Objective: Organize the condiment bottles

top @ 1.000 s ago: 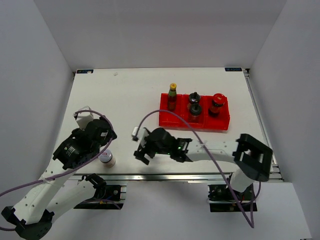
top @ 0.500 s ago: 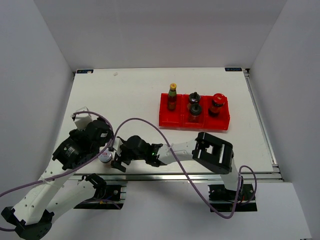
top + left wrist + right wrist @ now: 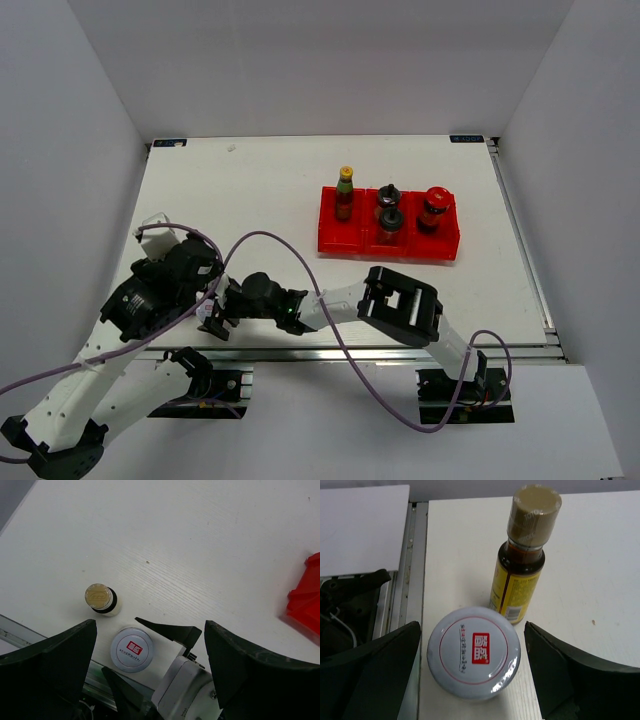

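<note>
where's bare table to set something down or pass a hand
Bare: the wide table stretch left of the tray, back to the far edge, and the strip in front of the tray. Crowded: front-left corner, where jar and bottle stand close with the right tool around the jar.

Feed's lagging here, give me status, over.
Left gripper open, hovering. Right gripper open, straddling silver-lidded jar, not gripping. Yellow-capped bottle close beside jar.
</note>
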`<move>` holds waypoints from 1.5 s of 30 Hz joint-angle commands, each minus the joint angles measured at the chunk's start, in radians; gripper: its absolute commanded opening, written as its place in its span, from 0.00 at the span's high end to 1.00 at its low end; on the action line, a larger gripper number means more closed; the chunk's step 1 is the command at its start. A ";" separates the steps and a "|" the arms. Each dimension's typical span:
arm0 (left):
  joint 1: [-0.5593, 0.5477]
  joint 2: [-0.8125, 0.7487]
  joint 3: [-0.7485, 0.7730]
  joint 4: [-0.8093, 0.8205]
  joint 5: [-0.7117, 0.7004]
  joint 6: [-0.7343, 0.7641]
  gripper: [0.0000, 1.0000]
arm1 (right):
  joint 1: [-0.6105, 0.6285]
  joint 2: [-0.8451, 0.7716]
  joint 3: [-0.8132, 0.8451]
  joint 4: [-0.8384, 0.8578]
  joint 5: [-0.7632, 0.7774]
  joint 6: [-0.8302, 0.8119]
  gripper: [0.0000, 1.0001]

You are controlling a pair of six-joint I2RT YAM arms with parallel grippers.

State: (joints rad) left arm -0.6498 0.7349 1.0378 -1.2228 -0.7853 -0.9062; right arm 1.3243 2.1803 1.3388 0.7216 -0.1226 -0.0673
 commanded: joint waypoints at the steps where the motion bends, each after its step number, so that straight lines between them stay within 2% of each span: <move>1: -0.004 0.006 0.042 0.022 -0.011 -0.063 0.02 | 0.004 0.049 0.049 0.035 0.015 0.030 0.11; 3: -0.004 0.015 0.044 0.022 -0.009 -0.063 0.02 | 0.006 0.058 0.053 0.035 0.012 0.029 0.11; 5: -0.004 0.020 0.044 0.020 -0.009 -0.063 0.02 | 0.006 0.050 0.040 0.039 0.000 0.027 0.15; 7: -0.004 0.021 0.044 0.022 -0.009 -0.065 0.02 | 0.006 0.041 0.023 0.047 -0.006 0.026 0.25; 9: -0.004 0.021 0.045 0.022 -0.009 -0.065 0.02 | 0.006 0.024 -0.004 0.055 -0.005 0.024 0.26; 12: -0.004 0.017 0.045 0.022 -0.012 -0.068 0.02 | 0.004 0.003 -0.044 0.070 -0.003 0.021 0.32; 13: -0.004 0.012 0.045 0.023 -0.012 -0.066 0.02 | 0.006 -0.004 -0.056 0.081 -0.002 0.021 0.42; 15: -0.004 0.012 0.048 0.014 -0.017 -0.072 0.02 | 0.006 -0.033 -0.098 0.113 0.004 0.023 0.54; 19: -0.004 0.011 0.045 0.025 -0.019 -0.065 0.02 | 0.006 -0.102 -0.180 0.151 0.034 0.024 0.60; 24: -0.004 0.029 0.019 0.058 0.014 -0.051 0.02 | 0.006 -0.278 -0.372 0.256 0.086 0.060 0.74; 27: -0.004 0.050 0.013 0.100 0.043 -0.037 0.02 | 0.006 -0.405 -0.489 0.263 0.179 0.089 0.78; 31: -0.004 0.072 -0.019 0.201 0.087 -0.011 0.02 | -0.004 -0.566 -0.604 0.207 0.335 0.129 0.87; 34: -0.004 0.098 -0.033 0.291 0.124 0.015 0.02 | -0.025 -0.721 -0.671 0.115 0.444 0.152 0.89; 38: -0.002 0.142 -0.047 0.419 0.168 0.085 0.02 | -0.109 -0.878 -0.753 -0.006 0.541 0.175 0.90; 42: -0.004 0.198 -0.056 0.532 0.216 0.157 0.02 | -0.323 -1.042 -0.808 -0.169 0.566 0.230 0.90; 45: -0.004 0.241 -0.055 0.577 0.230 0.193 0.02 | -0.430 -1.148 -0.823 -0.238 0.606 0.213 0.91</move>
State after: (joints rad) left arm -0.6502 0.9558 0.9897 -0.7521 -0.5911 -0.7803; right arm 0.9653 1.1164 0.5114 0.5007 0.3954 0.1268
